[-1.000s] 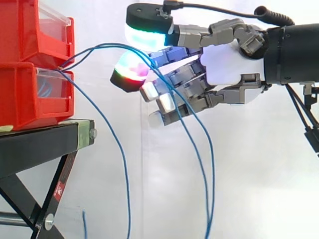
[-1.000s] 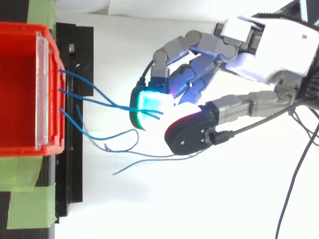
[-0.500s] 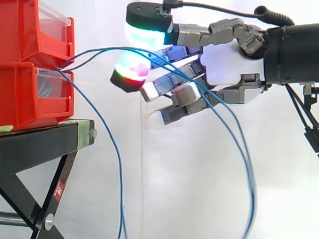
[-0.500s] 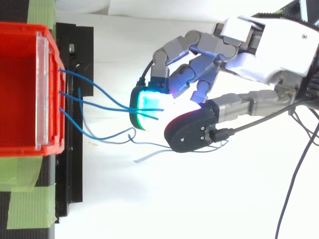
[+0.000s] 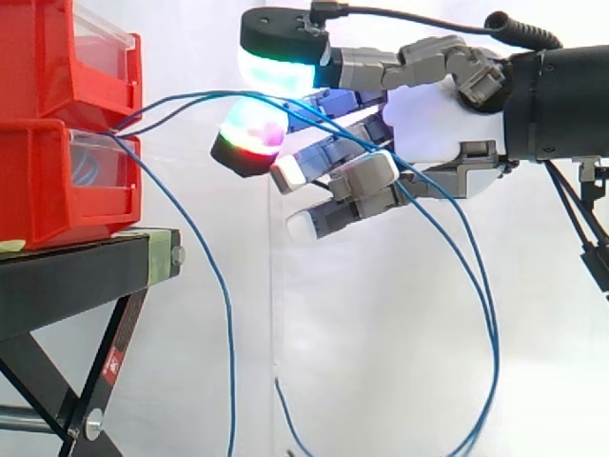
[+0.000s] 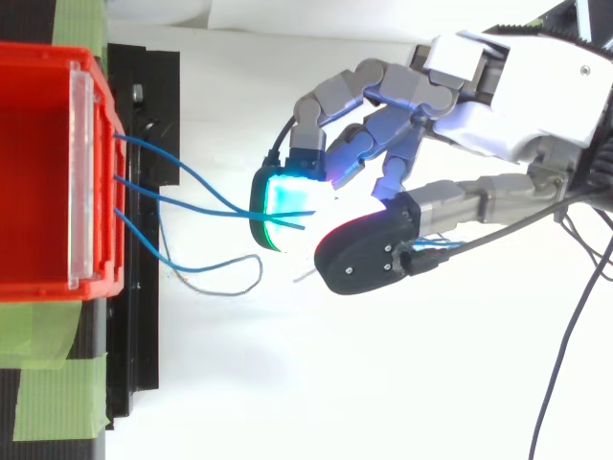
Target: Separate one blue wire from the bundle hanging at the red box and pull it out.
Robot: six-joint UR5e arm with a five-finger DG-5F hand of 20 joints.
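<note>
Two thin blue wires (image 5: 205, 93) leave the front of the stacked red plastic bins (image 5: 43, 181) and run right of them. They pass between the fingers (image 5: 366, 173) of the robot's hand (image 5: 433, 124), then sag in a long loop. The fingers are curled around these two wires. A third blue wire (image 5: 226, 314) hangs down just right of the bins, beside the black stand (image 5: 76, 276).
</note>
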